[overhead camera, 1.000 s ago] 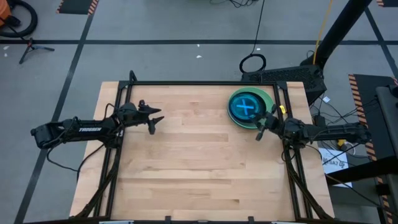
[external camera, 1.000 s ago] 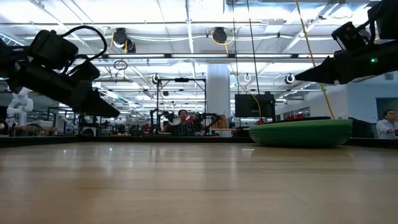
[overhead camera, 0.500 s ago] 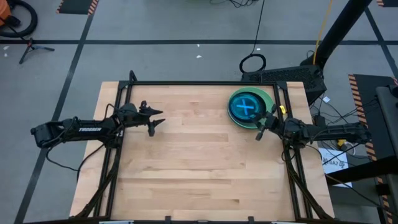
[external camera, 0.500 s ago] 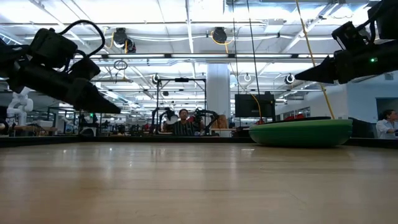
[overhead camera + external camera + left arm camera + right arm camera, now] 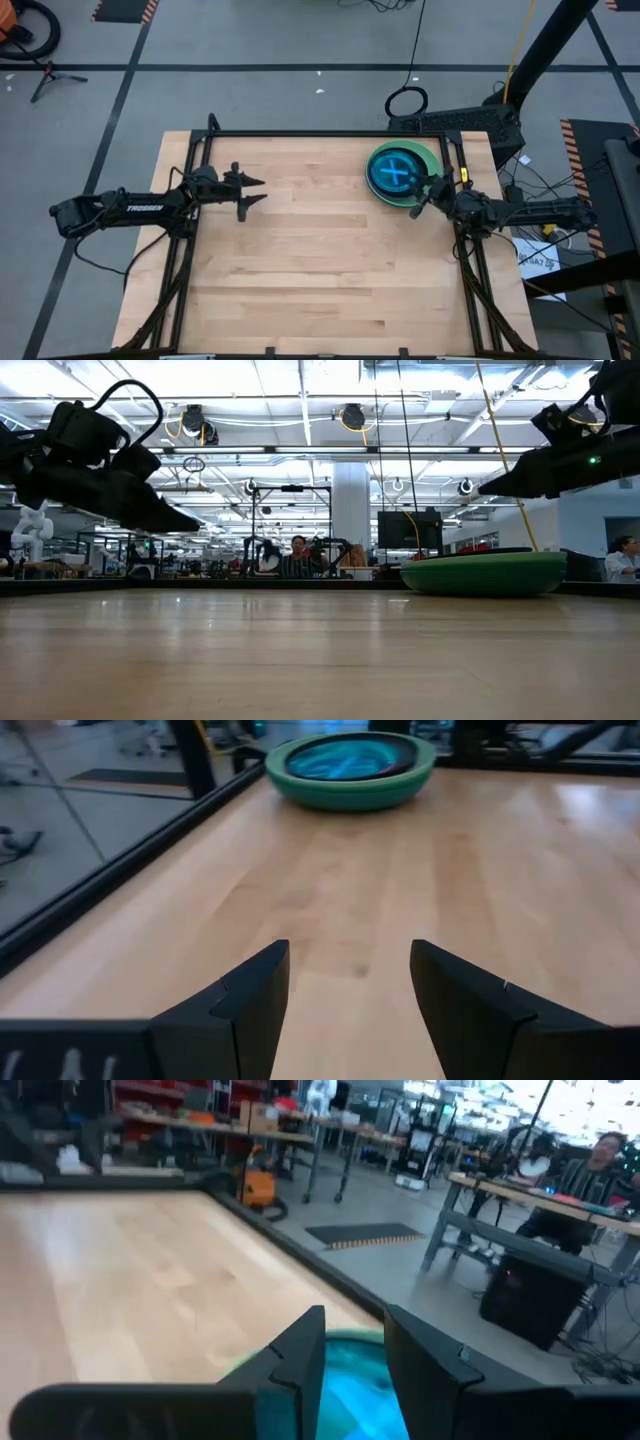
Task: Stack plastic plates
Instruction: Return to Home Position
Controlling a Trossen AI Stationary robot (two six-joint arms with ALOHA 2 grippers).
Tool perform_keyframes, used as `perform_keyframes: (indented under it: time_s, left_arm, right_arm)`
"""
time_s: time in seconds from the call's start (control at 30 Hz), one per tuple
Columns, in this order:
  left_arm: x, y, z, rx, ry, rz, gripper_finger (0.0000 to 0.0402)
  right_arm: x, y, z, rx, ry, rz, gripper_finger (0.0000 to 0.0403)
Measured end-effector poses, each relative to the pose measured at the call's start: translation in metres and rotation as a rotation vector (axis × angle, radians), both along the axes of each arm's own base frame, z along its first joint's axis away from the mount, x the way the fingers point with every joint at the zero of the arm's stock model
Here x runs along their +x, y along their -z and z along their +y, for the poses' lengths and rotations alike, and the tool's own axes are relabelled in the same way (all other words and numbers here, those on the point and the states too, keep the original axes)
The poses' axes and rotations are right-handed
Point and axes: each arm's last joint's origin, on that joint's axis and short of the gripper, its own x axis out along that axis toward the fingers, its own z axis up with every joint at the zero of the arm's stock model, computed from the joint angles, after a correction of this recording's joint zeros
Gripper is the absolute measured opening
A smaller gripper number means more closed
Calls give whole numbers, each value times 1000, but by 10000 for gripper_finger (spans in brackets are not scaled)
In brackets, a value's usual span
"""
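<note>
- From above I see a single stack [image 5: 400, 175] of plates at about 2 o'clock on the table [image 5: 300, 290], near the far right corner.
- The top of the stack is a blue plate [image 5: 392, 172]. A green plate [image 5: 430, 162] shows around it as a rim, widest from 1 to 5 o'clock.
- In the left wrist view a dark edge shows between those two, but I cannot make out its colour.
- My right gripper [image 5: 424, 195] is at the stack's 4 o'clock edge, just beside it, with its tips over the green rim.
- In the low view the right gripper [image 5: 490, 485] hangs above the stack [image 5: 485, 573] with open air between them, not touching.
- In the right wrist view its fingers [image 5: 300, 1350] stand a narrow gap apart and hold nothing. The blue plate [image 5: 350, 1380] shows right beneath the tips.
- My left gripper [image 5: 255, 190] is at 10 o'clock on the table and points toward 3 o'clock.
- The stack lies at the left gripper's 3 o'clock, well apart from it.
- The left gripper's fingers [image 5: 250, 1000] are about half open and empty. In the left wrist view the stack [image 5: 350, 765] sits straight ahead of them, far off.
- In the low view the left gripper [image 5: 185, 520] hangs in the air above the table.
- A person [image 5: 297, 557] sits in the room beyond the table.
</note>
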Motion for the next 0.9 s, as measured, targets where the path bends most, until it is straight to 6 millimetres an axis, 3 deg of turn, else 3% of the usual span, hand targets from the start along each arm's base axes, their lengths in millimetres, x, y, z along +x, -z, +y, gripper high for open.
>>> perform_keyframes:
  time_s: [0.3,0.9]
  left_arm:
    - [0,1,1,13,-34,16,214]
    - [-2,5,0,-86,-56,36,214]
  right_arm:
    - [-1,7,0,5,-2,78,98]
    - [-1,7,0,47,1,35,98]
